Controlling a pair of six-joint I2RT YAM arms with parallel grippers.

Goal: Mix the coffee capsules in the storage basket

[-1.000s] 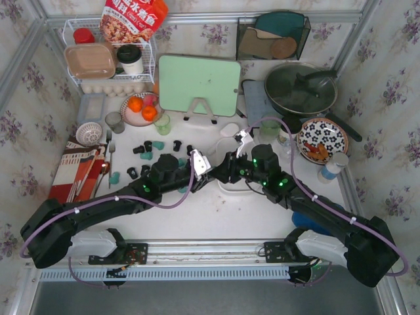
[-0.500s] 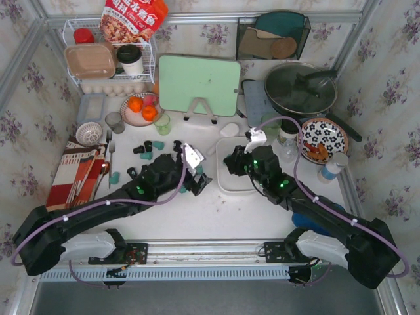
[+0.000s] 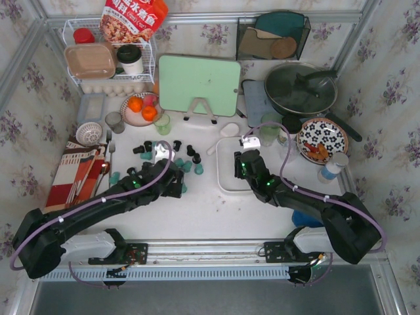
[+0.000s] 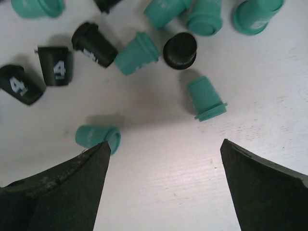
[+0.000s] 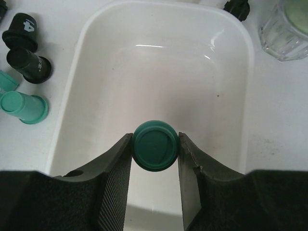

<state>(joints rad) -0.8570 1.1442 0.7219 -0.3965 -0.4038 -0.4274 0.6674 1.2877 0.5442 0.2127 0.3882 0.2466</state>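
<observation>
Teal capsule (image 5: 154, 151) clamped between the right gripper (image 5: 155, 142) fingers, jaws partly closed on it, hanging over the white storage basket (image 5: 231, 106). Left gripper (image 4: 164, 147) jaws spread wide, holding nothing, low over the white table (image 4: 159, 192) beside the loose teal and black capsules (image 4: 180, 49) scattered left of the basket.

A white number 4 stands on the side of the black capsule (image 4: 57, 67) and of its left neighbour capsule (image 4: 19, 86). The right wrist view shows one more 4-marked capsule (image 5: 20, 29). The pale print on a teal capsule (image 4: 257, 14) is too faint to read. The red bag (image 3: 133, 16) carries Chinese characters.
</observation>
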